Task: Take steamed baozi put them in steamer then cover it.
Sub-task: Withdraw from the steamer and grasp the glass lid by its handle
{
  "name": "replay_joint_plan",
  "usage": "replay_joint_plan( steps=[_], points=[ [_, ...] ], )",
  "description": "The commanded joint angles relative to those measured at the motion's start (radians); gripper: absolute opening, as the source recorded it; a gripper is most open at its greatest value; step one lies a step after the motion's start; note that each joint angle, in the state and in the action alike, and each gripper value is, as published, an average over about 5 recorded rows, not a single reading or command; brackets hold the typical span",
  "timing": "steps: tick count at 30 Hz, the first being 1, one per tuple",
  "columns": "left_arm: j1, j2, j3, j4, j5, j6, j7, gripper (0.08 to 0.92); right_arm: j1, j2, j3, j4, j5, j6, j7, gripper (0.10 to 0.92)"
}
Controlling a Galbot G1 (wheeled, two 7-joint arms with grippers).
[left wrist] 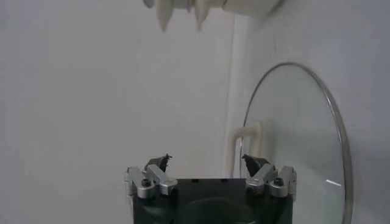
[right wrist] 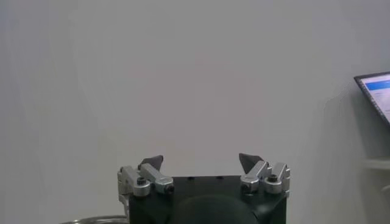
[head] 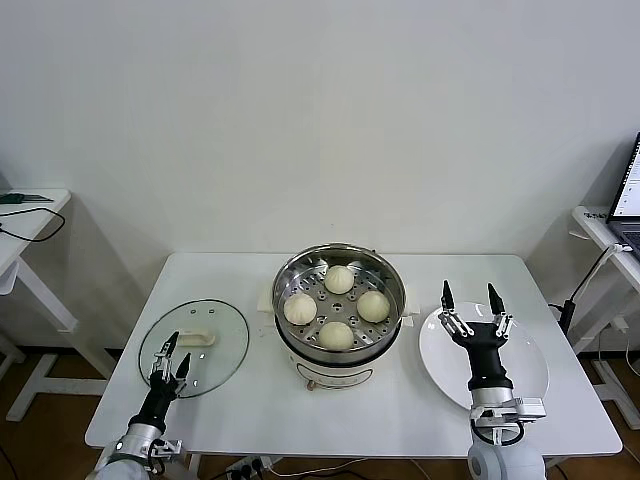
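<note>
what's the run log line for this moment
baozi: four in steamer | cover: on table, left | left pincer: open over cover | right pincer: open over plate

wall (head: 320,110): plain white | side tables: 2, left (head: 30,215) and right (head: 600,225)

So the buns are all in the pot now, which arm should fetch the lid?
The left, probably. The left gripper hovers open right over the glass lid, while the right gripper is above the white plate, across the steamer.
</note>
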Motion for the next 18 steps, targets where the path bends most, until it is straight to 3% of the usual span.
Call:
replay_joint_plan(
  steps=[1,18],
  points=[
    [-0.094,0.003,0.0,0.087,0.065,0.011,-0.021,0.823,-0.005,0.006,0.003,0.003,-0.003,0.004,0.001,0.823],
    [-0.215,0.001,0.015,0.207,0.101,0.02,-0.032,0.823,-0.007,0.008,0.004,-0.007,-0.015,0.009,0.001,0.823]
  ],
)
